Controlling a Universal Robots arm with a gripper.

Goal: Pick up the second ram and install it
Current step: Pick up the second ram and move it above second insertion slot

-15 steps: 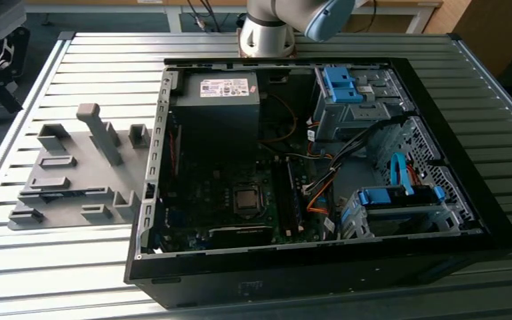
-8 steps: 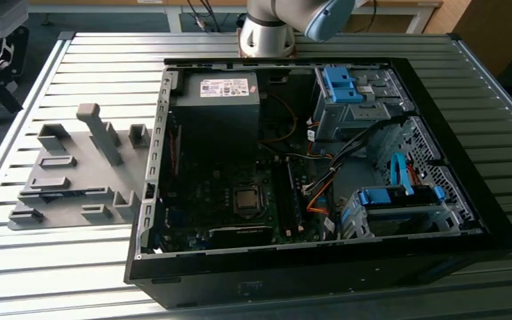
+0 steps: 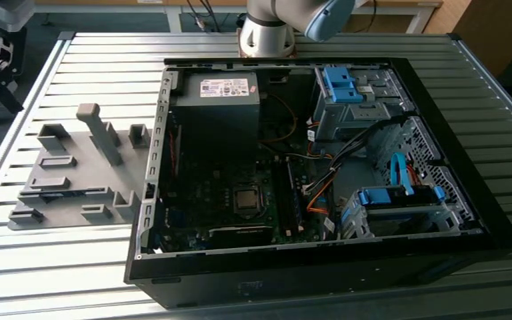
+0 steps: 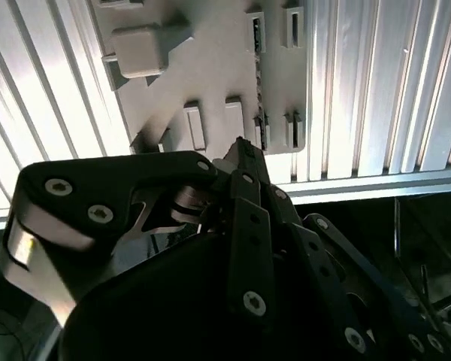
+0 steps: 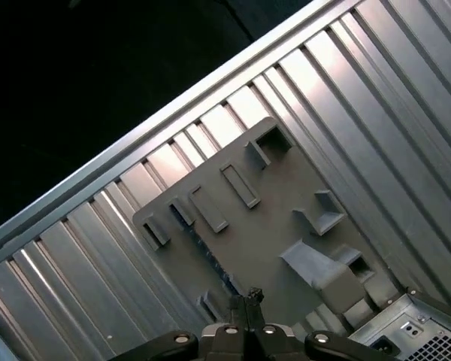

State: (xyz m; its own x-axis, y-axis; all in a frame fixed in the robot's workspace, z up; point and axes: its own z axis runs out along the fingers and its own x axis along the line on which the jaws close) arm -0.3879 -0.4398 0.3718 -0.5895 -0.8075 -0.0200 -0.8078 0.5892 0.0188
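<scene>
The second ram (image 4: 259,90) stands on its thin edge in the grey holder plate (image 4: 210,75). It is caught between small slotted blocks and appears in the second wrist view as a narrow speckled strip. Your gripper (image 4: 240,150) hangs above the plate, its tip near one end of that strip. The fingertips look pressed together with nothing between them.

You seem to be on the approach, so spread the jaws before going lower. Turn them so the pads face the stick's flat sides, and centre on its middle rather than its end. Come down straight, since a tilt would likely jam it in the blocks.

The plate lies on the slatted table (image 3: 105,47), to the exterior view's left of the open computer case (image 3: 327,270).
</scene>
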